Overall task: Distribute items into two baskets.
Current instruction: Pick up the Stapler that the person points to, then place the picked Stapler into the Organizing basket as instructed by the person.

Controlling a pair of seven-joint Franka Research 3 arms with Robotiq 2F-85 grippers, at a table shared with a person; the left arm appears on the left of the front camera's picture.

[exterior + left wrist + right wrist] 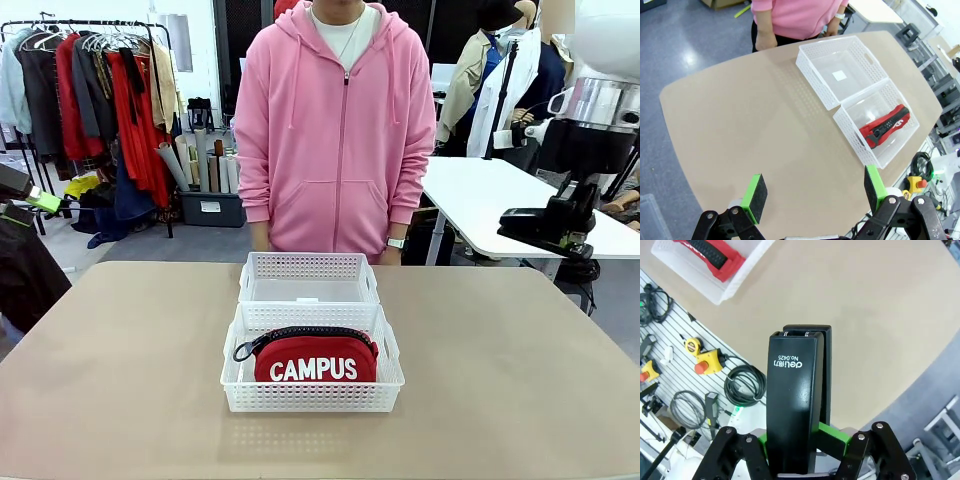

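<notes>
Two white lattice baskets stand end to end at the table's middle. The near basket (310, 397) (900, 145) holds the red "CAMPUS" pouch (315, 360) (885, 125), standing on its long edge. The far basket (308, 263) (812, 70) has nothing in it. High above the table's right side, my right gripper (575, 222) (807, 437) is shut on the black stapler (535, 224) (797, 400), which sticks out toward the middle. My left gripper (35, 197) (815, 192) hangs open at the far left, high over the table, with nothing between its green pads (755, 196).
A person in a pink hoodie (335, 130) stands at the far edge behind the baskets, hands (765, 41) low at the table edge. Bare tan tabletop (120, 370) spreads on both sides of the baskets. A white table (490, 195) stands behind at the right.
</notes>
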